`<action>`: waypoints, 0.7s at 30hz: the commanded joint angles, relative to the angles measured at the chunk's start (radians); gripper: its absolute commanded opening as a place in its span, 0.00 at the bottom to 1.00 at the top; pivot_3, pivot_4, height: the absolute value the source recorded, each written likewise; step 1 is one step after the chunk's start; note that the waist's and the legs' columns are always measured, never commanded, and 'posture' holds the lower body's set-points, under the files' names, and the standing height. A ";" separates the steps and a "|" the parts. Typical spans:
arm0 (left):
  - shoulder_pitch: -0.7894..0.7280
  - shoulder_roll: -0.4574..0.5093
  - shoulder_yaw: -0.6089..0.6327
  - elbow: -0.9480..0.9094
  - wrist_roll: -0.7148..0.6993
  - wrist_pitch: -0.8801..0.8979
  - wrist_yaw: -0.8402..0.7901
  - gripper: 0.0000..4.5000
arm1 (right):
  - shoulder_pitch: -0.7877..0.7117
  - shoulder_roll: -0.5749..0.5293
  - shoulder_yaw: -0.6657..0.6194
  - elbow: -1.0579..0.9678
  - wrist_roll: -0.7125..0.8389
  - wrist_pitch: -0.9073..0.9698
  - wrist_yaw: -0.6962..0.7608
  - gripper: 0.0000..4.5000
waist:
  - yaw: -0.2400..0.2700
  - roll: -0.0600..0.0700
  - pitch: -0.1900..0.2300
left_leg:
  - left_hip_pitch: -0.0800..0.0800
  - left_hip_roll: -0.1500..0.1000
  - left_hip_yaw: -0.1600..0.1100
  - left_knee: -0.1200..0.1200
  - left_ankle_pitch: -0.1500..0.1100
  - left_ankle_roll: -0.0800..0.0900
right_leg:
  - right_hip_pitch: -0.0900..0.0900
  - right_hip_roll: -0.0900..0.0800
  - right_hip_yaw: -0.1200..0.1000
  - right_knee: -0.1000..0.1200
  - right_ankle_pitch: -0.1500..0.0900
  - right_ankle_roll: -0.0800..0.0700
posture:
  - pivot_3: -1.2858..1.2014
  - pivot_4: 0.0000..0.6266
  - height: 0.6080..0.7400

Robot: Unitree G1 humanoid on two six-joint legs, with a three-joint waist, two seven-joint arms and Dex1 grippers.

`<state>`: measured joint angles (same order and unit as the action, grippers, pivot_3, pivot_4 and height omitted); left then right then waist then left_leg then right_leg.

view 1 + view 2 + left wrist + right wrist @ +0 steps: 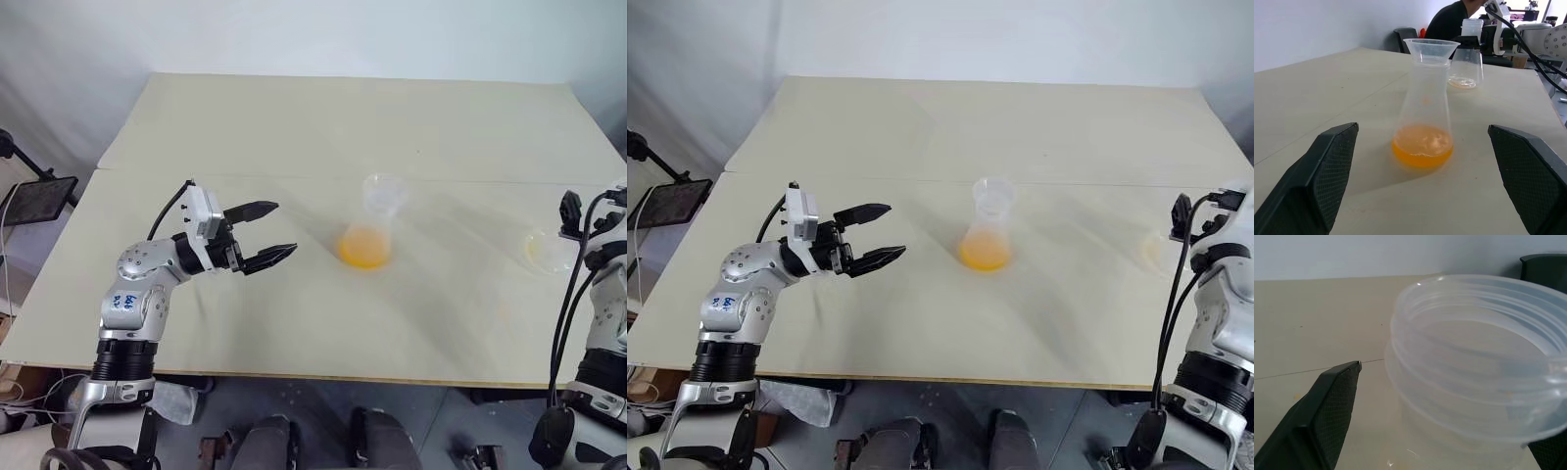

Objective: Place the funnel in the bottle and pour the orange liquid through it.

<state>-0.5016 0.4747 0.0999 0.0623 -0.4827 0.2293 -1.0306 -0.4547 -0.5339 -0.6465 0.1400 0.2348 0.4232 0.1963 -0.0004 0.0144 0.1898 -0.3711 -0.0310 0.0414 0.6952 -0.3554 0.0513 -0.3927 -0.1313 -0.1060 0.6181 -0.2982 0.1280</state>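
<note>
Two pale beige boards meet in a seam to make the table (294, 127), with a white wall behind its far edge. At its middle stands the bottle (372, 235), upright, the funnel (384, 191) seated in its neck and the orange liquid (363, 248) pooled in its wide base. Left of it, well apart, the left gripper (266, 233) hovers above the table, its jaws spread wide and empty, pointing toward the bottle. Near the right edge stands a clear wide-mouthed jar (548, 251). The right gripper (1449, 396) has its fingers standing apart on either side of the jar's rim, not pressing it.
</note>
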 commanded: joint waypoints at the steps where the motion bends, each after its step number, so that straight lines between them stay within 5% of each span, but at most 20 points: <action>1: -0.018 0.008 0.008 0.002 -0.009 -0.014 -0.009 1.00 | 0.032 -0.040 -0.053 -0.091 0.064 0.005 0.013 0.99 | 0.000 0.000 0.000 | 0.000 0.000 0.000 0.000 0.000 0.000 | 0.000 0.000 0.000 0.000 0.000 0.000 | 0.52 0.24 1.00; 13: -0.014 0.044 0.010 0.060 0.001 -0.017 -0.053 1.00 | 0.338 -0.110 -0.195 -0.287 0.258 -0.091 0.263 0.99 | 0.011 0.000 0.000 | 0.000 0.000 0.001 0.000 0.000 0.000 | 0.001 0.000 0.000 -0.002 0.000 0.000 | 0.52 0.24 1.00; 21: 0.008 0.110 0.032 0.123 0.051 -0.067 -0.045 1.00 | 0.600 -0.128 -0.237 -0.384 0.350 -0.231 0.567 0.99 | 0.022 0.000 0.000 | 0.001 0.000 0.002 -0.002 0.000 0.000 | 0.001 0.000 0.000 -0.005 0.000 0.000 | 0.52 0.24 1.00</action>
<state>-0.5039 0.5652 0.1106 0.2107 -0.4353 0.1881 -1.0699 0.1153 -0.6386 -0.8516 -0.1869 0.5575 0.2358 0.6942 0.0221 0.0144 0.1898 -0.3703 -0.0312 0.0430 0.6935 -0.3552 0.0519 -0.3911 -0.1309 -0.1060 0.6128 -0.2980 0.1284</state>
